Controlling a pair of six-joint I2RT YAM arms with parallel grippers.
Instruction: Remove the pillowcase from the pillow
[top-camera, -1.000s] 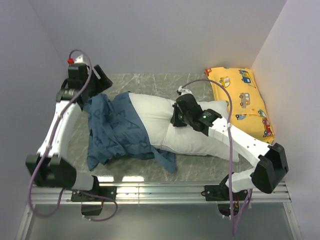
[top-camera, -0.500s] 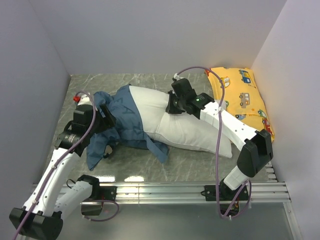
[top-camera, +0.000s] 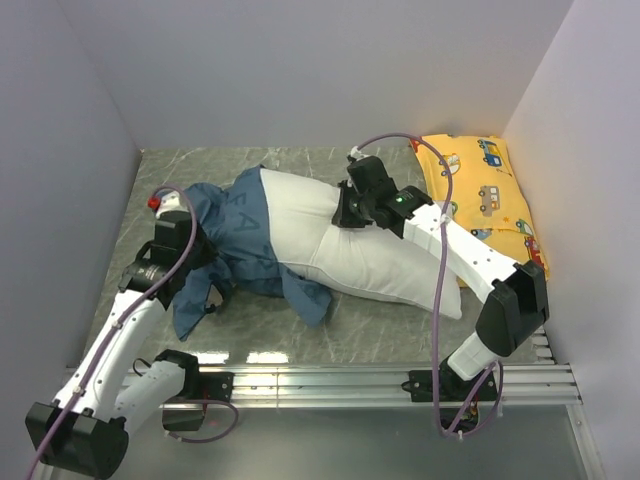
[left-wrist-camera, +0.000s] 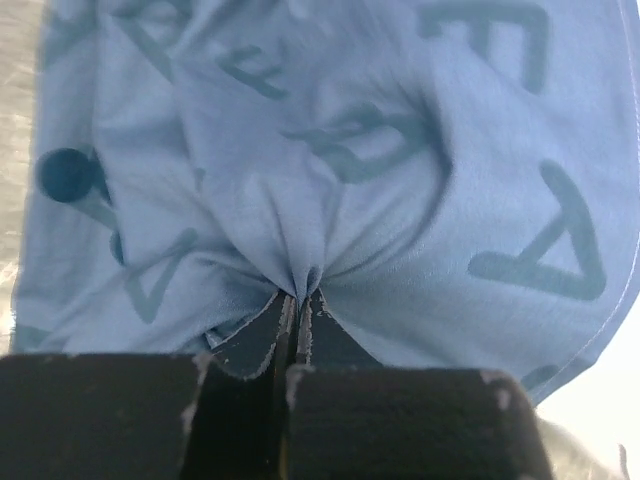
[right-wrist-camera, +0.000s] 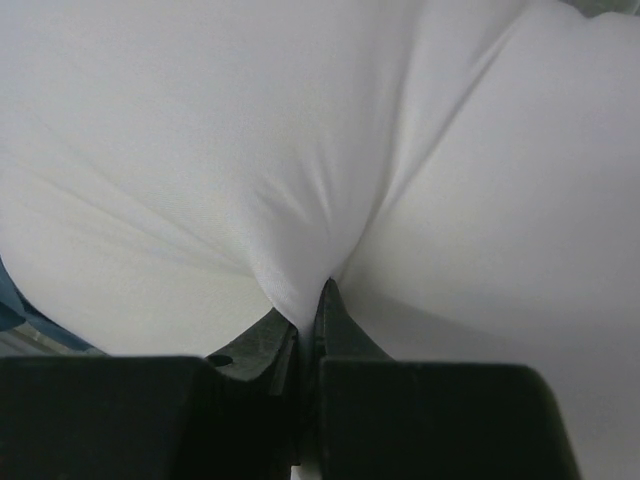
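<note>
The blue pillowcase (top-camera: 245, 245), printed with darker letters, covers only the left end of the white pillow (top-camera: 370, 255) and trails loose toward the front left. My left gripper (top-camera: 200, 245) is shut on a pinch of that blue fabric (left-wrist-camera: 330, 170), which puckers at the fingertips (left-wrist-camera: 300, 300). Over the bare upper middle of the pillow, my right gripper (top-camera: 345, 215) is shut on a fold of white pillow cloth (right-wrist-camera: 300, 270), gathered between its fingers (right-wrist-camera: 340, 320).
A yellow car-print pillow (top-camera: 485, 195) leans against the right wall at the back. Grey walls close in on the left, back and right. A metal rail (top-camera: 330, 380) runs along the near edge, with both arm bases on it.
The left arm swung from the back left corner down onto the pillowcase, and its gripper closed on the fabric. The right gripper carried the pillow slightly toward the back and kept its grip.
</note>
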